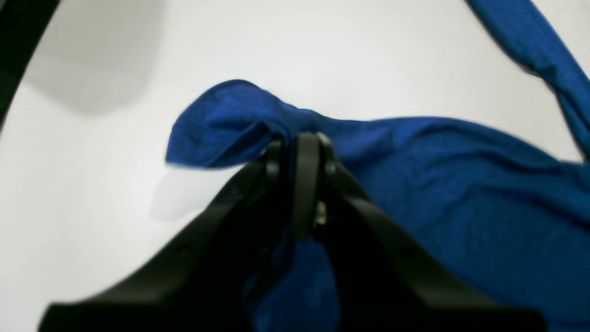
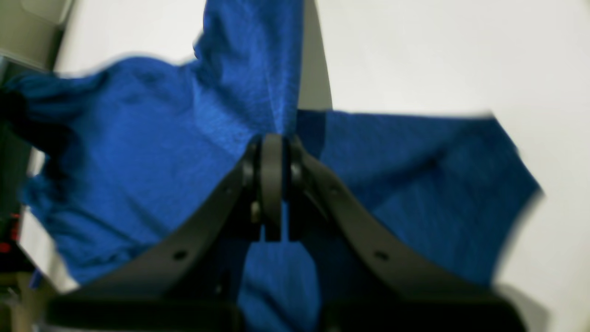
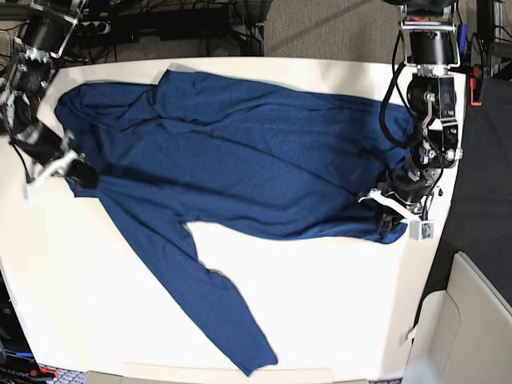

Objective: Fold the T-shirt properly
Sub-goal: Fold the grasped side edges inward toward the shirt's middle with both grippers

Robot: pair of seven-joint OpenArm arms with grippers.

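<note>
The dark blue T-shirt [image 3: 256, 160] lies spread across the white table [image 3: 336, 304], with one long sleeve [image 3: 216, 304] trailing toward the front edge. On the right of the base view, my left gripper [image 3: 386, 214] is shut on the shirt's right-hand edge. The left wrist view shows that gripper [image 1: 299, 138] pinching a bunched fold of the T-shirt [image 1: 438, 184] well above the table. At the far left, my right gripper [image 3: 78, 172] is shut on the shirt's left-hand end. Close up, that gripper [image 2: 273, 138] holds lifted fabric of the T-shirt [image 2: 138, 161].
Cables and dark equipment [image 3: 160, 20] run behind the table's back edge. A dark floor strip [image 3: 484, 184] borders the table's right side, with a white box [image 3: 472, 320] at the lower right. Bare table surface [image 3: 88, 280] lies on both sides of the trailing sleeve.
</note>
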